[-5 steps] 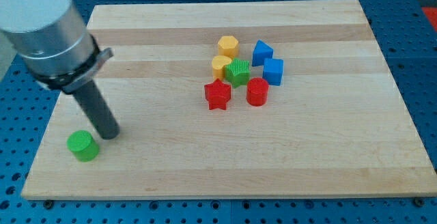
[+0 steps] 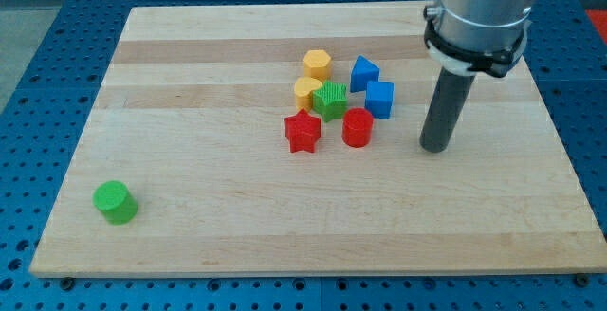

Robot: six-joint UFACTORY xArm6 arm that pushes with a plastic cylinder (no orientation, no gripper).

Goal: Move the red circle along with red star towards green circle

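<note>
Red circle (image 2: 357, 127) and red star (image 2: 303, 132) rest on wooden board (image 2: 237, 207), my tip (image 2: 434, 147) rightward.

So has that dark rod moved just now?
Yes. My tip crossed from beside the green circle to the view's right of the red circle.

This looks like a robotics lab bench rather than a home or shop: a pale wooden board (image 2: 190, 159) lies on a blue metal table (image 2: 28, 254) drilled with a regular grid of mounting holes, the kind used for fixing test rigs. A metal-collared robot arm (image 2: 484, 12) reaches in from the far right over the board, and small coloured test blocks such as the red star (image 2: 303, 132) sit on it.
</note>
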